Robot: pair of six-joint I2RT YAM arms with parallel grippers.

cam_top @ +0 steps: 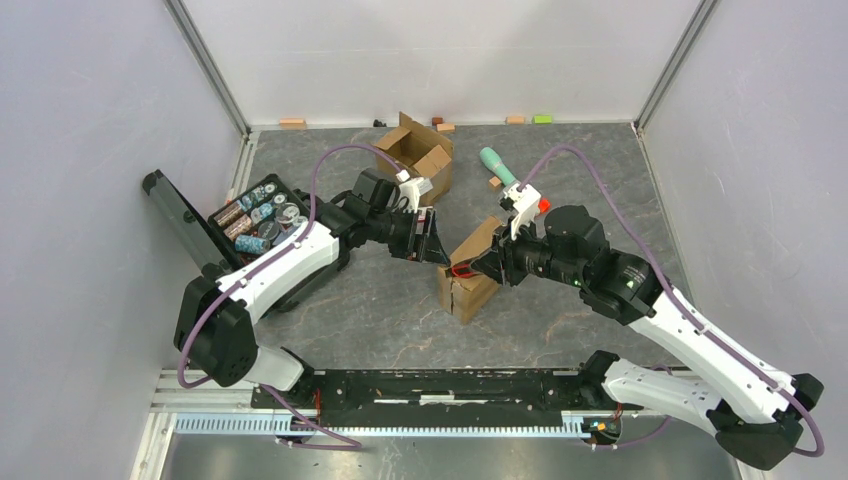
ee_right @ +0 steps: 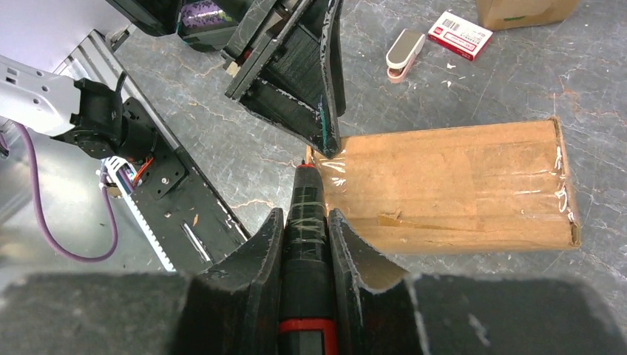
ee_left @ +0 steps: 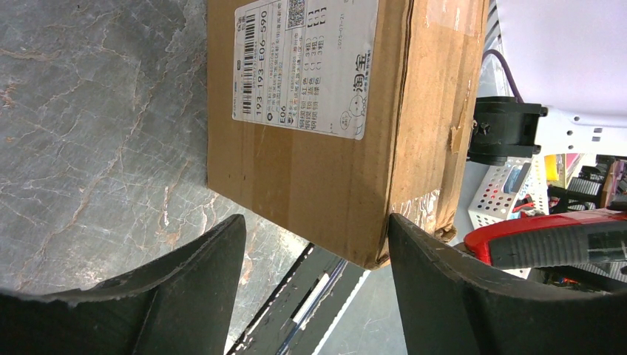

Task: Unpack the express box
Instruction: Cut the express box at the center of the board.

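right wrist: right gripper [ee_right: 304,222] clamps a cutter [ee_right: 303,192], tip at the taped edge of the express box [ee_right: 444,185], mid-table. left gripper [ee_left: 314,222], spread wide, straddles its left corner. box looks still sealed; nothing unpacked yet.

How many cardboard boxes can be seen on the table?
2. The sealed box lies in the middle of the scene; the open box stands farther back, slightly to the left. The arms may hide another one.

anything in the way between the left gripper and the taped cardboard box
Nothing visible: a corner of the taped brown cardboard box lies between the open fingers of the left gripper. The black-and-red tool in the right gripper is at that same end, beside, not between.
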